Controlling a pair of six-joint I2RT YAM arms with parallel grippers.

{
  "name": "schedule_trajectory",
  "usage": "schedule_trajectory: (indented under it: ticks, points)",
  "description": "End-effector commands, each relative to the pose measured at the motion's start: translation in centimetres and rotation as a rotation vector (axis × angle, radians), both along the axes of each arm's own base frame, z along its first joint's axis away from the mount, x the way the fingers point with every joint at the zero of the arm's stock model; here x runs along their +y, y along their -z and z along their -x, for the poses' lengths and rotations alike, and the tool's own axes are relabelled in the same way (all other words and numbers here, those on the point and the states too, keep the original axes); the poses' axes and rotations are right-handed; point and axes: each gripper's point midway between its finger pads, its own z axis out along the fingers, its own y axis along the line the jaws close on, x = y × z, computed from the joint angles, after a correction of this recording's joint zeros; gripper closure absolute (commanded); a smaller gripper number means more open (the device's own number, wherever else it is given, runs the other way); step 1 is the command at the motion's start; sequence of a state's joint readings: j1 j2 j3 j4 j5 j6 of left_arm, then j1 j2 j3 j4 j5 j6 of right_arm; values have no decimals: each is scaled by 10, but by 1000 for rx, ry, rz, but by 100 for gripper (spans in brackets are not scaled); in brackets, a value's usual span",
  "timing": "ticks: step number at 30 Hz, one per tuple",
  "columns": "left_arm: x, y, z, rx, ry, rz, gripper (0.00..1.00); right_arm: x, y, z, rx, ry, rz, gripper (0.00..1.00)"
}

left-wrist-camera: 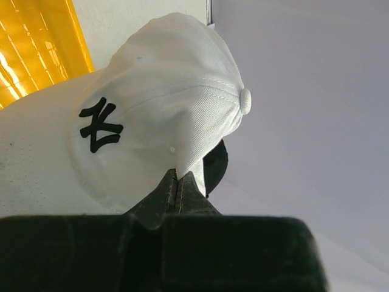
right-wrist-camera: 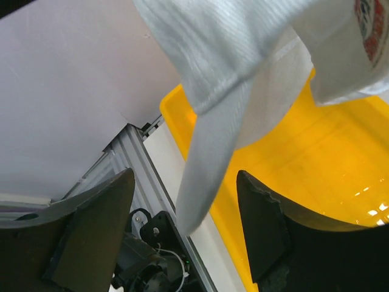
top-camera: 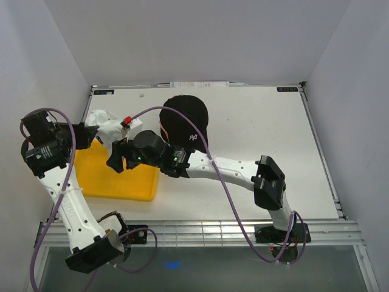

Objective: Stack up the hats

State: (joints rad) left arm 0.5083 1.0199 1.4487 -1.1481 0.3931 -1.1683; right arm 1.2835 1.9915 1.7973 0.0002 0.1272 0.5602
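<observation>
The left gripper [top-camera: 91, 135] [left-wrist-camera: 177, 179] is clamped shut on the white fabric baseball cap [top-camera: 104, 125] [left-wrist-camera: 152, 115] with a dark NY logo, pinching a fold of the crown between its fingertips. This cap is held clear of the surface, above the far left corner of the yellow plastic tray [top-camera: 121, 182] [left-wrist-camera: 36, 48] [right-wrist-camera: 316, 164]. A round red-printed sticker [top-camera: 127, 119] [right-wrist-camera: 371, 24] sits on the cap.

The right gripper [top-camera: 114, 159] [right-wrist-camera: 182, 182] is released, with its jaws standing wide apart. The brim of the white fabric baseball cap hangs down between them; contact with either finger cannot be confirmed.

The black fabric baseball cap [top-camera: 182, 118] [left-wrist-camera: 217, 165] with a white logo rests on the white table [top-camera: 255, 121], just beside the tray's far right corner and close behind the right wrist.

Obstructions: the right forearm reaches across the table in front of the black cap. A purple cable [top-camera: 233, 207] loops over that cap's crown. An aluminium rail [right-wrist-camera: 130, 158] borders the tray on its left side.
</observation>
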Motion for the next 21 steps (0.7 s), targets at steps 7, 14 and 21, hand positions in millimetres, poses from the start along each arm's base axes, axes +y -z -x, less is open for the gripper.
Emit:
schedule_trajectory:
  ticks: [7,14,21]
  points:
    - [-13,-20,5,-83,58,-16,100,4,-30,-7,-8,35,-78,55]
    - [-21,-34,4,-175,104,-31,100,-25,-35,-7,65,-49,-114,92]
    - [-24,-60,-1,-266,142,-76,68,-60,-75,7,173,-249,-209,92]
